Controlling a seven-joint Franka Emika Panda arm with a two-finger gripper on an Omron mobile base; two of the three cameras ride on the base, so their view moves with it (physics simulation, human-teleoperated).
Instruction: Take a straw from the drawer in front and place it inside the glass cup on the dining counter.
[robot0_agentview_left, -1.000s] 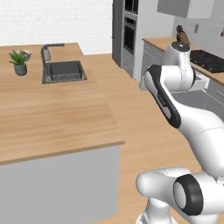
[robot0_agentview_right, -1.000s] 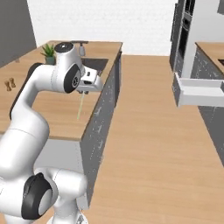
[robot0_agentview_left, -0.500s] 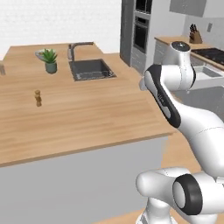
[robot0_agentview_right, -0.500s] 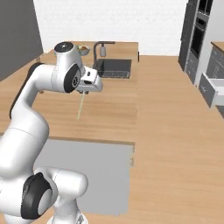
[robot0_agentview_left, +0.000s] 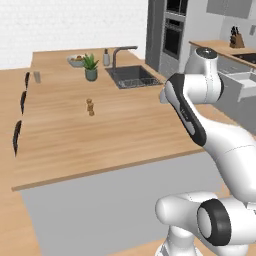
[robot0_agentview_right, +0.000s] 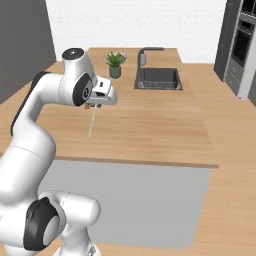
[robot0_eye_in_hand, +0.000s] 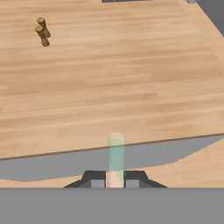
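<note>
- The hand (robot0_agentview_right: 95, 105) pinches the straw (robot0_agentview_right: 92, 121) between its fingertips; the straw hangs down from it over the near part of the worktop (robot0_agentview_right: 150, 120).
- The glass cup (robot0_agentview_left: 37, 77) stands at the far left edge of the worktop, well apart from the hand, so a long carry is likely to remain.
- Judged risk: the straw is very thin and held only near its top, so a swing of the arm could tilt it in the grip or let it slip out.
- Judged risk: a tilted straw could miss the narrow mouth of the cup or knock the cup over the nearby edge.
- The two small brown shakers (robot0_agentview_left: 90, 107) stand between the hand and the cup, so a low carry could strike them.
- The left base view shows the cup, the potted plant (robot0_agentview_left: 90, 67) and the open drawer (robot0_agentview_left: 243, 80); the right base view shows the straw's full hanging length.
- The hand view shows the straw (robot0_eye_in_hand: 116, 157) seated between the fingertips, above the worktop's front edge.
</note>
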